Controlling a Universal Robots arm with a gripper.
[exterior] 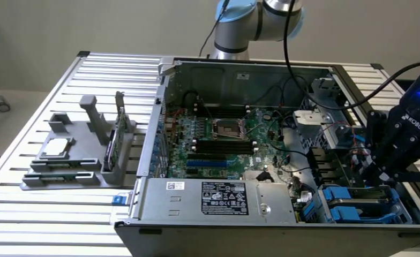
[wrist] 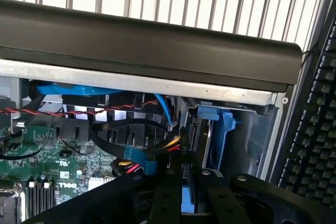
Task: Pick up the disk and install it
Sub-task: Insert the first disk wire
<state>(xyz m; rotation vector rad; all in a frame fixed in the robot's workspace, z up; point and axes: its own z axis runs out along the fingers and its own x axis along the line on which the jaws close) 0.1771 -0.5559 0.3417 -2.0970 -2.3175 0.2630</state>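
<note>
Toward the exterior view's right, at the near corner of the computer case [exterior: 217, 235], the gripper [wrist: 184, 181] looks clamped on the upright disk [wrist: 206, 136] in its bay, so seating it well likely needs a square, slow push clear of the cables [wrist: 137, 157].

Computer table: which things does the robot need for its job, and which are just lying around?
For the job: disk, tool gripping it, open computer case.
Just lying about: chip, circuit card, grey stand, keyboard.
</note>
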